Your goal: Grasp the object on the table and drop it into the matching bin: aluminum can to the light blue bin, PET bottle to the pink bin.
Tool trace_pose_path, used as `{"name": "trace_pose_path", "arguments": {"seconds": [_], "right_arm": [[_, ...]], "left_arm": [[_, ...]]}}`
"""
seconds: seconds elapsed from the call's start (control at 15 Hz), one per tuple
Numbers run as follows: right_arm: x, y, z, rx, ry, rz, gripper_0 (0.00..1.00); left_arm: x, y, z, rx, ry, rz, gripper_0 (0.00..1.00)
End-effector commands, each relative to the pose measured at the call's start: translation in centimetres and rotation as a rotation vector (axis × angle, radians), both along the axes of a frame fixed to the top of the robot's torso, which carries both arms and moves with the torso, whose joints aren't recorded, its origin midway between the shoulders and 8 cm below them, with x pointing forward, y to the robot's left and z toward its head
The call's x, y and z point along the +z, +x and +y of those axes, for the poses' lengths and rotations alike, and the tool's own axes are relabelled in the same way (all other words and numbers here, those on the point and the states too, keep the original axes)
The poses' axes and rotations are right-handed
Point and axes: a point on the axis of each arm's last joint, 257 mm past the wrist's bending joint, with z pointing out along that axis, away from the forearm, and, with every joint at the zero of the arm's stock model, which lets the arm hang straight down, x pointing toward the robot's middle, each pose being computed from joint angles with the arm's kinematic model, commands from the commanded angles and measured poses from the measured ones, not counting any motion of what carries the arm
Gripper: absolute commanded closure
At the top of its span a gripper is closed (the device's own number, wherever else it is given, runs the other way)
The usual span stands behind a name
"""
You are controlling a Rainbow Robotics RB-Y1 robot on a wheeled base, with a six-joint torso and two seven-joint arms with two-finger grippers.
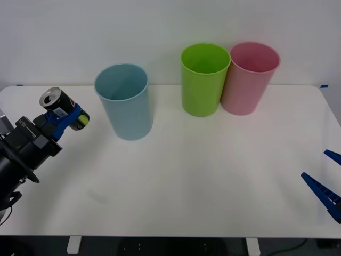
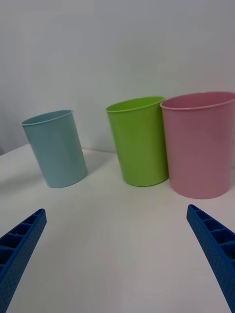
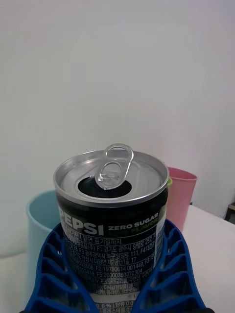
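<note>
My left gripper [image 1: 65, 118] is shut on the small black aluminum can [image 1: 61, 103], holding it tilted above the table's [image 1: 186, 181] left side, to the left of the light blue bin [image 1: 124, 101]. In the left wrist view the can [image 3: 111, 215] sits between the blue fingers [image 3: 49, 274], silver opened top up, with the light blue bin [image 3: 36, 230] and the pink bin [image 3: 180, 195] behind it. The pink bin [image 1: 249, 78] stands at the back right. My right gripper [image 1: 326, 184] is open above the table's right edge; its wrist view shows the light blue bin [image 2: 55, 148] and pink bin [image 2: 199, 145].
A lime green bin [image 1: 203, 79] stands touching the pink bin's left side, also seen as the green bin [image 2: 139, 142] in the right wrist view. A white wall runs behind the table. Open tabletop lies between the bins and the front edge.
</note>
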Motion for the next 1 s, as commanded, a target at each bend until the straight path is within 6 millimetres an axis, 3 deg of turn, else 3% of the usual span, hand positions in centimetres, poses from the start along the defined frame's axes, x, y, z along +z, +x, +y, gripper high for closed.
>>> {"name": "trace_pose_path", "arguments": {"seconds": [0.07,0.4,0.67,1.0], "right_arm": [[0.0,0.0,0.0,0.000,0.000,0.000,0.00],[0.0,0.0,0.0,0.000,0.000,0.000,0.00],[0.0,0.0,0.0,0.000,0.000,0.000,0.00],[0.0,0.0,0.0,0.000,0.000,0.000,0.00]], "left_arm": [[3.1,1.1,1.1,-0.009,-0.003,-0.010,1.00],[6.7,2.7,2.4,-0.013,0.017,-0.006,1.00],[7.2,4.9,1.4,0.027,0.079,-0.010,1.00],[7.2,8.1,-1.2,0.039,0.131,0.006,1.00]]}}
